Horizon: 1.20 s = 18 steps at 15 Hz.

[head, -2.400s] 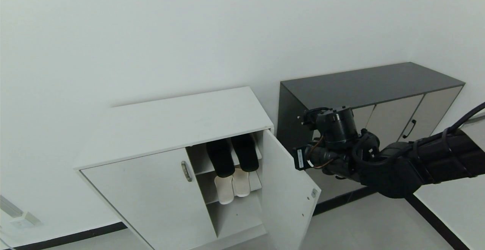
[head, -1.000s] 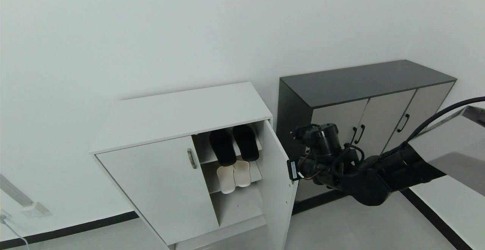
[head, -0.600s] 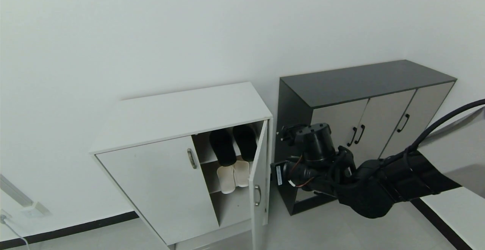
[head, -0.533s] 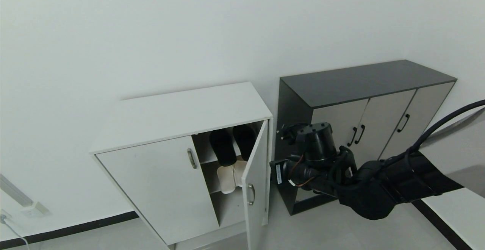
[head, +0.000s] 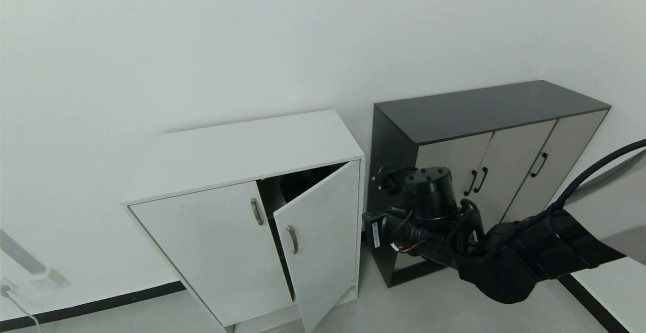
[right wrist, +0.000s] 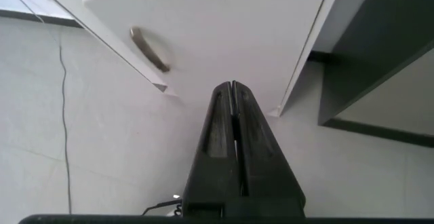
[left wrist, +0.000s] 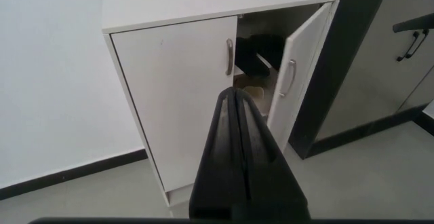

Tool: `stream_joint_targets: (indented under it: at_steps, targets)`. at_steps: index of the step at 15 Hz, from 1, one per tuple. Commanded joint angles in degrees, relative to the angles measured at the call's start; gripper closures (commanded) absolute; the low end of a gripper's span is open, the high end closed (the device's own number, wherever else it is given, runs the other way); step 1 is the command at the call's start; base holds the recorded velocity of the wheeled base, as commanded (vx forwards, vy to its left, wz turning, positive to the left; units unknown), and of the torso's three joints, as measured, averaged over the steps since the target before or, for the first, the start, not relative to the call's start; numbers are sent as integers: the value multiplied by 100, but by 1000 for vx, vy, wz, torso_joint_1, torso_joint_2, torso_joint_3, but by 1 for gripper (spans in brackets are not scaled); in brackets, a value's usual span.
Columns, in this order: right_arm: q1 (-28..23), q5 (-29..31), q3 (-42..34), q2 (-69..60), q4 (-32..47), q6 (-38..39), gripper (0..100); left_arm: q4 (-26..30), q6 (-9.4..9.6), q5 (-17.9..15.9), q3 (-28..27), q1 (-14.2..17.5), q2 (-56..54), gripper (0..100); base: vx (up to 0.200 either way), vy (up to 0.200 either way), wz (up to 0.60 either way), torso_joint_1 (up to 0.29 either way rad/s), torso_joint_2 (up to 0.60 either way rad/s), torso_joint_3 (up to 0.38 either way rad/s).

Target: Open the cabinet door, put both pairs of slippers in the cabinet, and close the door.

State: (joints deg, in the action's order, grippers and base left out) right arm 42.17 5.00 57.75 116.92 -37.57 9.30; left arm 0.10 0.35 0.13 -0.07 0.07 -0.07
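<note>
While the right door [head: 323, 232] of the white cabinet [head: 242, 146] is hanging partly shut in the head view, its free edge is standing out from the cabinet's front. This is leaving a dark wedge beside the left door [head: 212, 257], where a bit of the black slippers [head: 298, 182] is showing on the upper shelf. The right arm [head: 434, 217] is reaching in low from the side of the dark cabinet [head: 484, 106], with its wrist sitting just off the white cabinet's right front corner. It is probably sitting there so that it is pushing the door's outer face rather than pulling the handle [head: 292, 239].

In the left wrist view, the left gripper [left wrist: 234, 98] is hanging well back from the cabinet's front with its fingers pressed together and nothing between them, seemingly keeping out of the door's swing. Through the gap both pairs are lying inside, the black slippers [left wrist: 261, 51] on the upper shelf and the pale slippers [left wrist: 252, 91] on the shelf below, so the stowing is looking done.

In the right wrist view, the right gripper [right wrist: 234, 91] is likewise closed flat and carrying nothing, its tip pointing at the lower part of the door's outer face, beside the cabinet's bottom right corner. Whether it is touching the panel cannot be told. A closed pincer is likely serving as a stiff, blunt pusher, and closing the door is looking like the step in hand
</note>
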Motion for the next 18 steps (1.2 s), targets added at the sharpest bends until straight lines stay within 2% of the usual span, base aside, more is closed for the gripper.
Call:
stream_joint_targets:
  at_steps: [1, 5, 10, 12, 15, 18]
  targets:
    - [37, -8, 0, -20, 4, 1, 100, -1, 0, 4, -1, 1, 7, 100, 0, 0, 600, -2, 2, 2]
    - [46, -78, -35, -20, 4, -7, 100, -1, 0, 4, 7, 1, 7, 100, 0, 0, 600, 6, 1, 2]
    - [20, -52, -194, -11, -251, -183, 100, -1, 0, 4, -1, 1, 7, 100, 0, 0, 0, 0, 0, 0]
    - [-33, -113, -563, -90, -453, -315, 100, -1, 0, 4, 7, 1, 7, 100, 0, 0, 0, 0, 0, 0]
    - [-33, -676, -1204, -143, -989, -596, 100, -1, 0, 4, 7, 1, 7, 100, 0, 0, 0, 0, 0, 0]
    - [-33, -720, -1635, -170, -1200, -605, 100, -1, 0, 4, 7, 1, 7, 100, 0, 0, 0, 0, 0, 0]
